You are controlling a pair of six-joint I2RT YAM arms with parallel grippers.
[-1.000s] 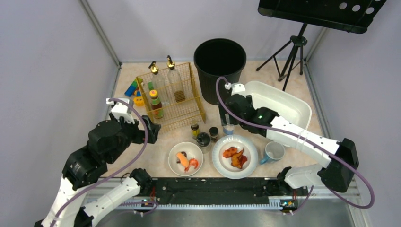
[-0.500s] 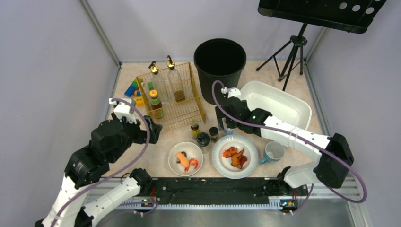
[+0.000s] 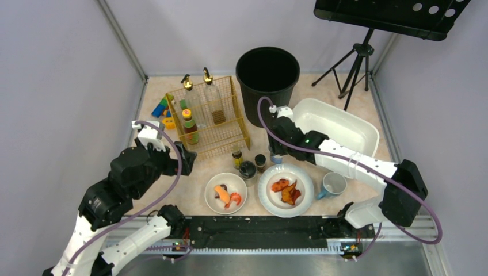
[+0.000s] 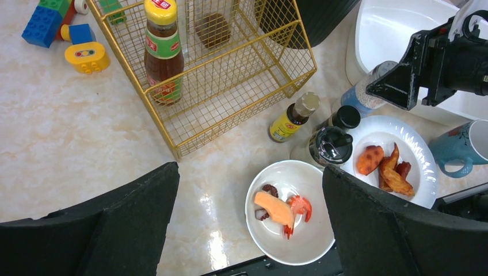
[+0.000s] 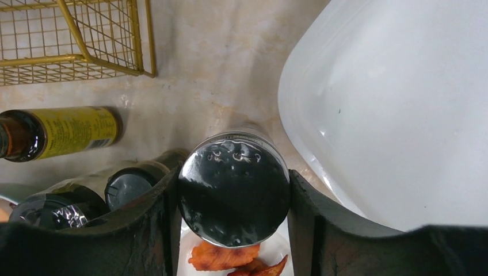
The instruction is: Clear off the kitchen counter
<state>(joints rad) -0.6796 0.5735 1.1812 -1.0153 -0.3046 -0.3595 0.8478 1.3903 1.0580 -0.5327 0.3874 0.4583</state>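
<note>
Kitchen counter surface (image 3: 198, 175) lies beneath both jaws. The right gripper (image 5: 232, 198) has its jaws clamped on the metal-lidded shaker (image 5: 233, 187), with the white tub (image 5: 391, 115) just beside them. The next move is probably a straight lift clear of the neighbouring bottles. The left gripper (image 4: 253, 221) jaws gape empty.

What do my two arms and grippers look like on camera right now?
Both arms are alike: the left arm and right arm have white tubular links and bulky black joint housings. A purple cable loops along each. The left gripper and right gripper have broad matte black fingers. A small green light glows on the right arm.
</note>
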